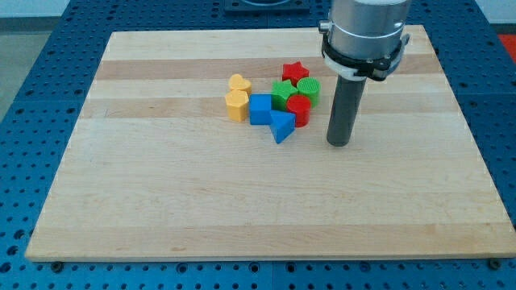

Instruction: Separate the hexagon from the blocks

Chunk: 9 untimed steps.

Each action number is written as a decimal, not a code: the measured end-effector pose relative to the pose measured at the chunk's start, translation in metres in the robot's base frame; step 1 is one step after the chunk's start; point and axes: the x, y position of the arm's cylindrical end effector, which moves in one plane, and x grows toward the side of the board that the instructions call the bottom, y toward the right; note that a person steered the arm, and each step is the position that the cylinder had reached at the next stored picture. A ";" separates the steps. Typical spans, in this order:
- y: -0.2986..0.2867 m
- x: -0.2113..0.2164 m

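Jaws absent: bare rod, tip (339, 143) just right of the cluster, touching nothing. Yellow hexagon (236, 105), nearer the counter's top edge, sits against blue cube (260, 109) and yellow heart (239, 82). Separation apparently not begun.

Bright, even light falls from overhead, so the pale wooden board (266, 201) reads clearly with no harsh glare, only a soft sheen across its grain. Shadows are short and faint: a small dark patch sits at the foot of the rod around my tip (339, 143), and thin dark edges hug the bases of the clustered blocks. Focus is sharp across the whole view, colours are saturated, and the board's edges narrow toward the view's top from perspective without noticeable bending.
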 end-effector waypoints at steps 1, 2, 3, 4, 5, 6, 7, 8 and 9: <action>0.000 0.000; -0.007 0.001; -0.014 0.002; -0.014 0.002; -0.015 0.004; -0.032 0.013; -0.059 0.034; -0.088 0.055; -0.104 0.035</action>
